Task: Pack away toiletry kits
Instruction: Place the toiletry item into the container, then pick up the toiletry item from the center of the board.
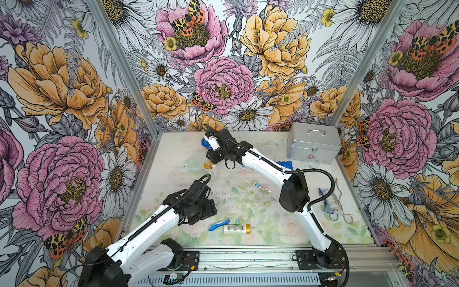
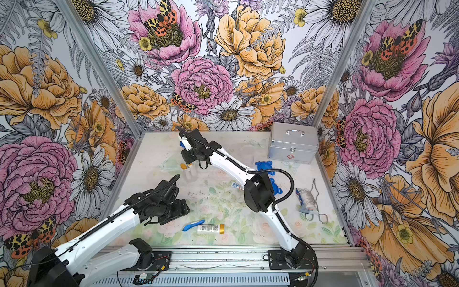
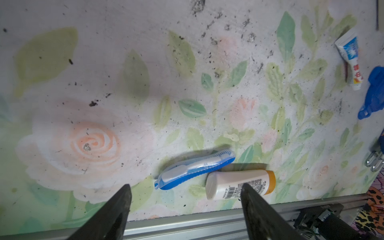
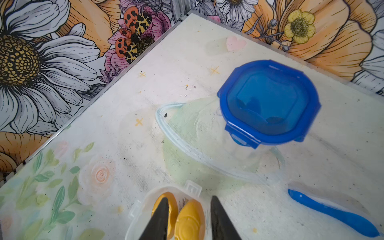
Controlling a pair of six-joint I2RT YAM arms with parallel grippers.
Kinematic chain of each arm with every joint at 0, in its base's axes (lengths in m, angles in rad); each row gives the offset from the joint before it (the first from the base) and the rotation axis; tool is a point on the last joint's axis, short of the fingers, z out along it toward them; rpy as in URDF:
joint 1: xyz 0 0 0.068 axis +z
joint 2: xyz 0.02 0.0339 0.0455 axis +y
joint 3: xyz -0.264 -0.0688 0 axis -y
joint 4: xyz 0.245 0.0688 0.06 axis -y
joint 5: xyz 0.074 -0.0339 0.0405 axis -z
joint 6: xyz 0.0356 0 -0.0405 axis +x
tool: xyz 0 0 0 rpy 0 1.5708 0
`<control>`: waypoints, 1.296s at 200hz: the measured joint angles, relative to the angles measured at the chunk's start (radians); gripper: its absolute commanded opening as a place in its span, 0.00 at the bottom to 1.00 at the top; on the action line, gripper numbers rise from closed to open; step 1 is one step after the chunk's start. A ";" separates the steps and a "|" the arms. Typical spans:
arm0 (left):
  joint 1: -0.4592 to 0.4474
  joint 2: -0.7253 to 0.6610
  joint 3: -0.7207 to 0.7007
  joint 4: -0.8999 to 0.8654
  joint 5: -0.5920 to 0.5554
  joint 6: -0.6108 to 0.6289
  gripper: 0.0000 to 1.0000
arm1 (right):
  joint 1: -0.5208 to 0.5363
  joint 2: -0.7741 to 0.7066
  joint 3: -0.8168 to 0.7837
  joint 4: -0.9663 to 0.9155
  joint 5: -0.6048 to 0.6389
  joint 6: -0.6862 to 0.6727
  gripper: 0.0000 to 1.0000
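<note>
In the right wrist view a clear plastic cup (image 4: 143, 207) holds two gold-capped bottles (image 4: 190, 218). My right gripper (image 4: 188, 204) hangs over it, its fingers a little apart on either side of one cap, with a small gap to it. The same cup (image 1: 210, 166) sits in the back left part of the table. A cup closed with a blue lid (image 4: 268, 101) stands beyond it. My left gripper (image 3: 186, 191) is open and empty above a blue toothbrush (image 3: 195, 168) and a white gold-capped bottle (image 3: 239, 182) lying near the front edge; both also show in both top views, toothbrush (image 1: 219, 225) and bottle (image 2: 210, 228).
Another toothbrush (image 4: 332, 212), a toothpaste tube (image 1: 262, 186) and loose blue lids (image 2: 263, 166) lie mid-table. A silver case (image 1: 314, 143) stands back right. More toiletries and metal wire (image 1: 332, 202) lie at the right.
</note>
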 measured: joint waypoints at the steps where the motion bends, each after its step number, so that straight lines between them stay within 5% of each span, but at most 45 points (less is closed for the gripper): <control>1: 0.000 0.000 0.000 0.000 0.000 0.000 0.81 | 0.000 0.000 -0.001 0.000 0.000 0.000 0.36; 62: -0.053 0.042 -0.010 0.002 0.013 0.014 0.75 | -0.015 -0.084 -0.130 -0.002 -0.040 0.064 0.48; 131: -0.184 0.287 0.040 0.008 -0.010 0.071 0.70 | -0.257 -0.630 -0.740 0.040 -0.076 0.242 0.61; 169: -0.288 0.399 0.097 0.011 -0.048 0.100 0.69 | -0.301 -0.776 -1.024 0.051 -0.094 0.331 0.62; 218: -0.369 0.526 0.136 0.001 -0.078 0.106 0.63 | -0.344 -0.854 -1.126 0.053 -0.102 0.375 0.62; 259: -0.414 0.549 0.157 -0.001 -0.109 0.097 0.49 | -0.383 -0.934 -1.163 0.069 -0.121 0.387 0.63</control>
